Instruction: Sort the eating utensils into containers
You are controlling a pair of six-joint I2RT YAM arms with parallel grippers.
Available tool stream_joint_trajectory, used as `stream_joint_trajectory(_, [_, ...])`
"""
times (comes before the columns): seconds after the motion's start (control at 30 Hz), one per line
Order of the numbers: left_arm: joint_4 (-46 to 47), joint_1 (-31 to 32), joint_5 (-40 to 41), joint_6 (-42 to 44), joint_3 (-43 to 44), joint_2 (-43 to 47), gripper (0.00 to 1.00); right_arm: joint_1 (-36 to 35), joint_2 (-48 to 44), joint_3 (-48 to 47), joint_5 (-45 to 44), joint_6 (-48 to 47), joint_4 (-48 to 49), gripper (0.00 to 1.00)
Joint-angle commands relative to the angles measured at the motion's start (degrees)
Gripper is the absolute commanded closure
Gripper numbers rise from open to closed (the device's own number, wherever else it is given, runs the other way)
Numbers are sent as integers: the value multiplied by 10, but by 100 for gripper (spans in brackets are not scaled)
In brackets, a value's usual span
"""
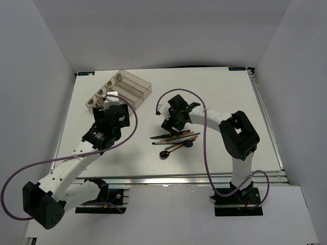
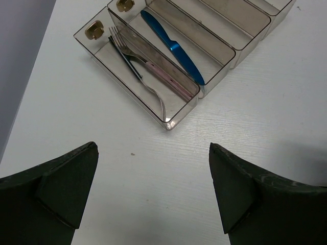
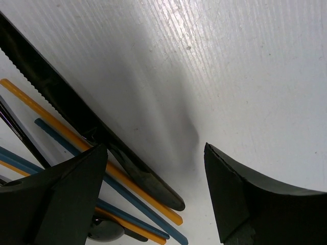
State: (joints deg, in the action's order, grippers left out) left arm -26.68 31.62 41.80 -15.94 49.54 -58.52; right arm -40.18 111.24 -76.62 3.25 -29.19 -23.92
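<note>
Left wrist view: left pincer (image 2: 153, 148) apart near tray (image 2: 120, 80); right wrist view: right pincer (image 3: 154, 147) apart at black knife (image 3: 66, 102).

The left arm (image 1: 71, 163) reaches forward from its base toward the far left, wrist bent so that the left gripper (image 1: 111, 98) points forward and slightly downward, its two dark fingers (image 2: 61, 189) spread wide apart. The right arm (image 1: 240, 135) folds at a raised elbow and stretches leftward toward the centre. The right gripper (image 1: 170, 122) is tipped steeply down and hangs low, its fingers (image 3: 245, 194) likewise parted and gripping nothing.
</note>
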Motion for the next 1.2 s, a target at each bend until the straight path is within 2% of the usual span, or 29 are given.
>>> stream_joint_trajectory(0.0, [11,0,-12,3,-5,10,2,0,-8,-7,18,-21,-7,19])
stream_joint_trajectory(0.27, [11,0,-16,3,-6,11,2,1,4,-1,26,-38,-42,24])
stream_joint_trajectory(0.47, [10,0,-20,4,-4,8,2,6,-9,36,15,-39,-14,25])
stream_joint_trajectory(0.7, [11,0,-16,4,-8,17,2,27,48,1,21,-49,-17,42])
stream_joint_trajectory(0.8, [11,0,-12,4,-7,18,2,38,69,-25,27,-53,-28,62])
stream_joint_trajectory(0.83, [11,0,-10,4,-6,18,2,42,74,-31,22,-54,-29,71])
stream_joint_trajectory(1.0, [11,0,-8,6,-7,20,2,55,107,-74,2,-25,-37,77])
stream_joint_trajectory(1.17, [10,0,-5,6,-7,22,2,59,157,-135,-25,56,-90,73])
